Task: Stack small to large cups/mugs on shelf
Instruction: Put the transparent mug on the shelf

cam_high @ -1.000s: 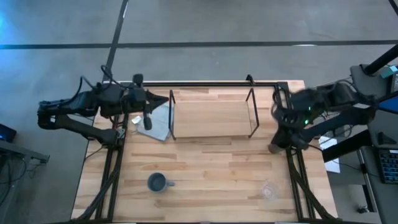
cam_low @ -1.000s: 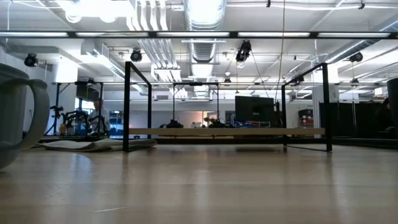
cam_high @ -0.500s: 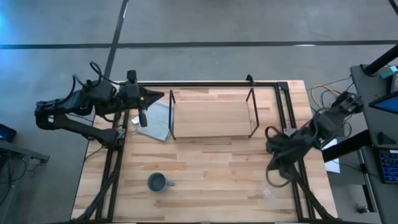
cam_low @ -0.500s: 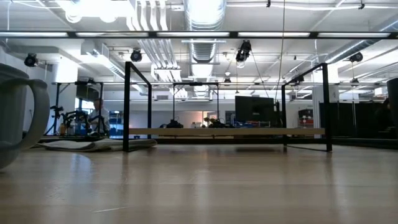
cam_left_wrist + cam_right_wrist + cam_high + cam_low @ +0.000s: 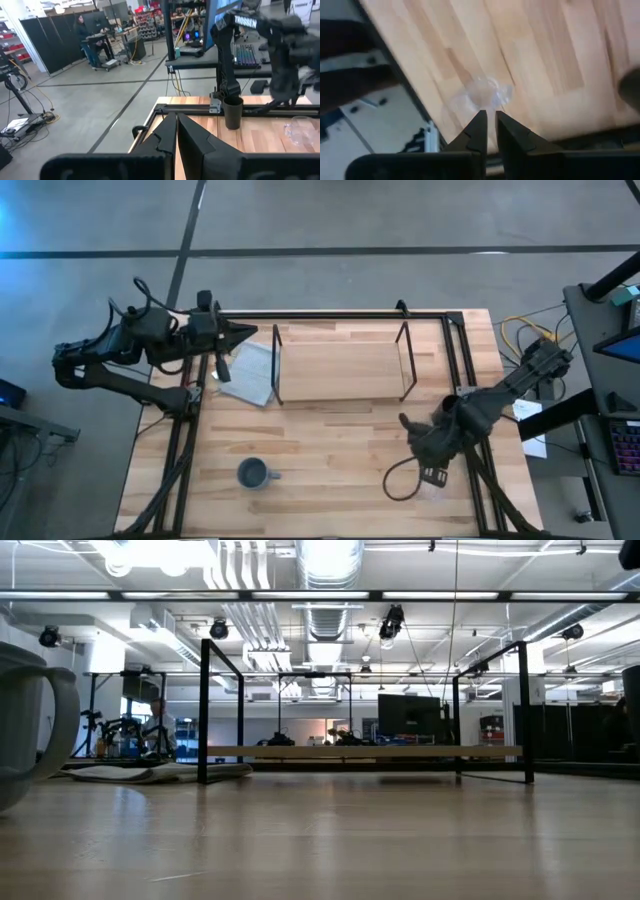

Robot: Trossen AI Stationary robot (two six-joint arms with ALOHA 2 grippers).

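The small clear cup (image 5: 482,95) stands upright on the table near its near right corner, and also shows in the high view (image 5: 433,486). My right gripper (image 5: 490,120), shut and empty, hovers just above it, pointing down (image 5: 431,468). The blue-grey mug (image 5: 252,473) stands on its base at the near left, and looms at the left of the low view (image 5: 25,730). The dark cup (image 5: 232,112) stands by the right edge; my right arm partly hides it in the high view. The wooden shelf (image 5: 340,370) stands at the far middle. My left gripper (image 5: 235,333) is shut at the far left.
A grey folded cloth (image 5: 250,375) lies left of the shelf, below my left gripper. A black cable loop (image 5: 400,480) hangs from my right arm near the clear cup. Black frame rails (image 5: 470,460) run along the table's sides. People sit at desks in the room behind (image 5: 82,30).
My right arm has swung from the table's far right corner toward the near edge and down, and its gripper now points down over the clear cup. The cups and the shelf have stayed where they were.
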